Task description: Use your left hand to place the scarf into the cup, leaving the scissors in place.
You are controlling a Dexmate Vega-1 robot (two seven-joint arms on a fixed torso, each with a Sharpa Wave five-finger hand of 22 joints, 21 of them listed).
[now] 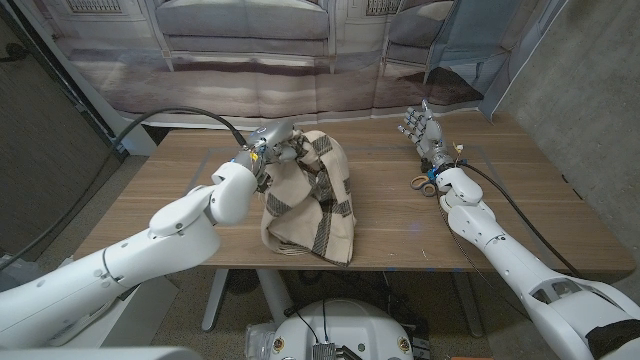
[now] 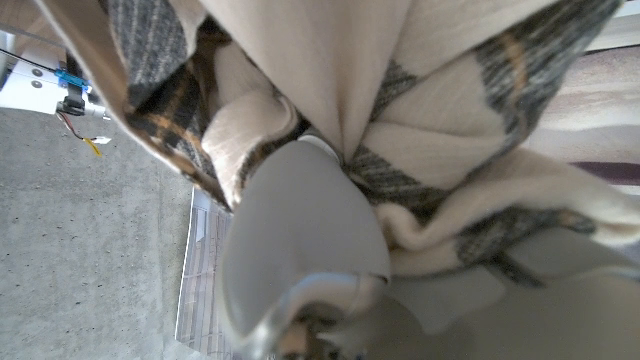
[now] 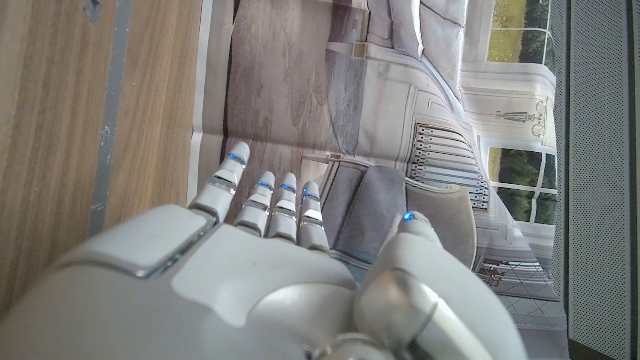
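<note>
A cream scarf (image 1: pixel 310 200) with grey and brown plaid stripes hangs from my left hand (image 1: pixel 272 143), which grips its top above the middle of the table. The scarf's lower folds reach down to the tabletop near the front edge. Up close in the left wrist view, the bunched scarf (image 2: pixel 450 120) presses against my left hand (image 2: pixel 300 250). The scissors (image 1: pixel 427 183) lie on the table at the right, just beside my right wrist. My right hand (image 1: pixel 420 128) stands beyond them with its fingers spread and holds nothing; it also appears as my right hand (image 3: pixel 270 280), fingers stretched out.
The wooden table (image 1: pixel 520 200) ends at a printed backdrop (image 1: pixel 250 40) behind it. A black cable (image 1: pixel 170 115) arcs over the table's back left to my left arm. A concrete wall (image 1: pixel 590 90) stands at the right.
</note>
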